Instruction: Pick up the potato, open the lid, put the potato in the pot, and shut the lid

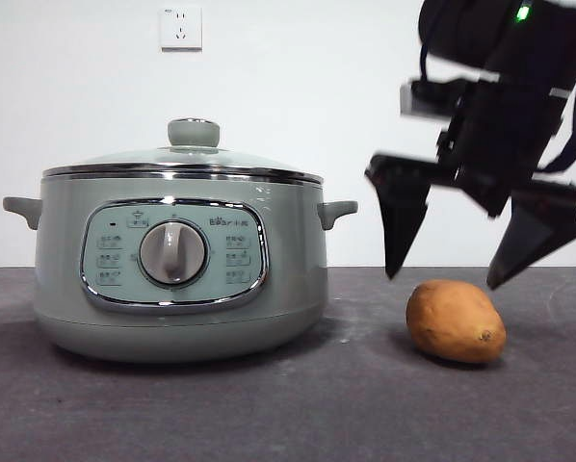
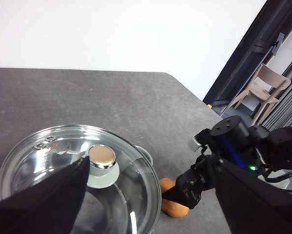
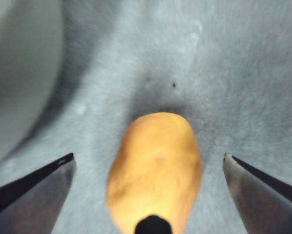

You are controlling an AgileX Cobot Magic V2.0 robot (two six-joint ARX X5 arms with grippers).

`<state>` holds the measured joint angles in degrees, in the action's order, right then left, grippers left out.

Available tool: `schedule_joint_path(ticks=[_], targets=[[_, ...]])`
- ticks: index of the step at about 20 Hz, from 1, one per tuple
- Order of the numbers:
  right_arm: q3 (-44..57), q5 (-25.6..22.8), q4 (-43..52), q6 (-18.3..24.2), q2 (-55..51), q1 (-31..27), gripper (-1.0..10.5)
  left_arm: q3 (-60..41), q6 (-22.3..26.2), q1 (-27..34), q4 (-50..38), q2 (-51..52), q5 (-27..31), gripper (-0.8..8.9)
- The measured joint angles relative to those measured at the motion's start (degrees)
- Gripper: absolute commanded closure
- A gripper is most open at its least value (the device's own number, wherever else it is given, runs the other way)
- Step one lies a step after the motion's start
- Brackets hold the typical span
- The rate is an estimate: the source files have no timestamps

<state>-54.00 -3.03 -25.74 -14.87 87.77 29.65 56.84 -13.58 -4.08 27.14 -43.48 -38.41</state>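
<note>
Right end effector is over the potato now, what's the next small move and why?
Probably lower the right end effector straight down, then close. Its jaws are open and straddle the potato in the right wrist view, but in the front view their tips hang just above it, not yet beside it. The lid is on the pot; the left end effector waits above the lid.

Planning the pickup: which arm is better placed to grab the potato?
Right. The right gripper hangs open just above the potato, jaws on either side of it. The left gripper is over the lid instead.
</note>
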Motion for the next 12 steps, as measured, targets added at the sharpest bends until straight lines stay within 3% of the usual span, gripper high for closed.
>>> schedule_joint_path(ticks=[4, 7, 8, 12], targets=[[0.0, 0.0, 1.0, -1.1, 5.1, 0.0, 4.9, 0.0, 1.4, 0.0, 1.4, -0.2, 1.5, 4.05], [0.0, -0.1, 1.7, -2.1, 6.1, 0.0, 9.1, 0.0, 2.2, 0.0, 1.9, -0.4, 2.5, 4.05], [0.0, -0.1, 2.3, -2.1, 6.1, 0.0, 9.6, 0.0, 2.3, 0.0, 1.9, -0.4, 2.6, 4.05], [0.0, 0.0, 2.3, -2.3, 5.4, 0.0, 9.6, 0.0, 2.5, 0.0, 1.9, -0.4, 3.8, 4.05]])
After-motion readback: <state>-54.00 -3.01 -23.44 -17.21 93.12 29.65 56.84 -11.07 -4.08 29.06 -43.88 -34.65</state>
